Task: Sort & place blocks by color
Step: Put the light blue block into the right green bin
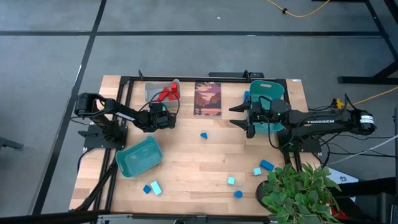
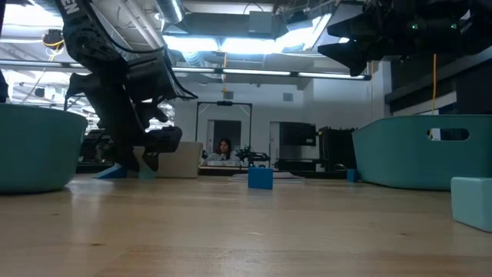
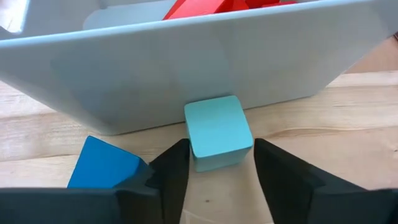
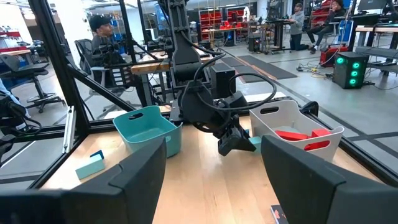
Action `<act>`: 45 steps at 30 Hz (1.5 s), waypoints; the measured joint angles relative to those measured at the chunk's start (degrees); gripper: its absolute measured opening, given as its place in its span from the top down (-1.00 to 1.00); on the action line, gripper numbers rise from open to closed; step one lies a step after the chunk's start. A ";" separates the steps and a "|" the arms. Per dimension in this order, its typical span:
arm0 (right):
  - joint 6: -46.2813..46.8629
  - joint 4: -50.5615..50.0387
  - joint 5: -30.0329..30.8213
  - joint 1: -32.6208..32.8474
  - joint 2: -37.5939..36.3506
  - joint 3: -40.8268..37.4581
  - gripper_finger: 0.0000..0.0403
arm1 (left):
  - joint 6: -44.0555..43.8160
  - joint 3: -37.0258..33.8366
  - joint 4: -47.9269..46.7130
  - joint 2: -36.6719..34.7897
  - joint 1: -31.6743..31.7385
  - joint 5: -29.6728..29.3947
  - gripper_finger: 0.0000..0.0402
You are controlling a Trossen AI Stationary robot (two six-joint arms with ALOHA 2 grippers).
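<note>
Closing on: the left gripper [image 3: 216, 171] sat low on the bench [image 1: 186, 158] near its back-left part, its jaws parted just wider than a light cyan cube [image 3: 217, 132] that lay between the tips, apart from both pads as far as the wrist view showed.
Cube's place: it rested on the wood, touching or nearly touching the outer wall of the grey bin [image 3: 186, 68], which held red blocks [image 3: 205, 7].
Neighbour: a dark blue block [image 3: 102, 165] lay just beside the left finger [image 3: 168, 180], on its outer side.
Risk one: the finger could nudge the dark blue block during the squeeze and skew the grasp.
Risk two: since the cube sat against the bin wall, a push forward could wedge it there or shove the bin toward the back edge.
Risk three: the fingertips seemed to reach only the near part of the cube, so a shallow pinch could let it twist out on lifting.
Right gripper [image 1: 239, 116]: it hovered with jaws wide apart and nothing in them, above the wood beside the teal bin [image 1: 267, 93] near the back-right corner.
Remaining blocks: one dark blue piece [image 1: 203, 135] lay mid-bench, others toward the front edge, and a second teal bin [image 1: 138, 157] stood front-left.
</note>
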 joint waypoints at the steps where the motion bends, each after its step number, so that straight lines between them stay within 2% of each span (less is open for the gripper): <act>1: 0.00 -0.01 0.00 0.00 0.00 0.00 -0.32 | 0.00 0.00 -0.04 0.00 0.00 0.02 0.18; 7: 0.00 -0.02 0.00 0.00 0.00 0.00 -0.32 | 0.05 0.00 -0.41 0.00 -0.05 -0.01 0.33; 11: 0.00 -0.01 0.00 0.00 0.00 0.00 -0.32 | 2.70 0.00 -0.45 -0.01 -0.86 0.62 0.35; 20: 1.31 0.00 0.02 0.00 0.00 0.00 -0.32 | 9.93 -0.09 -0.12 -6.23 -8.68 6.92 0.36; 24: 1.31 0.00 -0.14 0.00 0.00 0.00 -0.32 | 17.51 -0.09 2.85 -11.54 -13.40 6.10 0.36; 29: 1.33 0.02 -2.42 0.02 0.00 0.00 -0.32 | 31.19 -0.09 13.81 -17.92 -17.11 6.11 0.36; 32: 1.51 0.07 -3.56 0.11 0.00 0.00 -0.32 | 42.64 -0.09 23.81 -20.13 -17.25 11.82 0.36; 35: 1.51 0.07 -3.73 0.11 0.00 0.00 -0.32 | 51.58 -0.04 32.97 -20.10 -15.11 24.68 0.36; 38: 1.51 0.07 -3.75 0.11 0.00 0.00 -0.32 | 54.46 0.02 39.60 -19.06 -11.51 35.50 0.36; 41: 1.51 0.31 -3.82 0.11 0.00 0.00 -0.32 | 56.96 -0.07 43.54 -17.55 -8.61 40.85 0.36; 45: 1.46 1.31 -4.73 0.45 0.00 0.00 -0.32 | 58.82 -1.46 54.30 -16.11 -6.16 42.91 0.36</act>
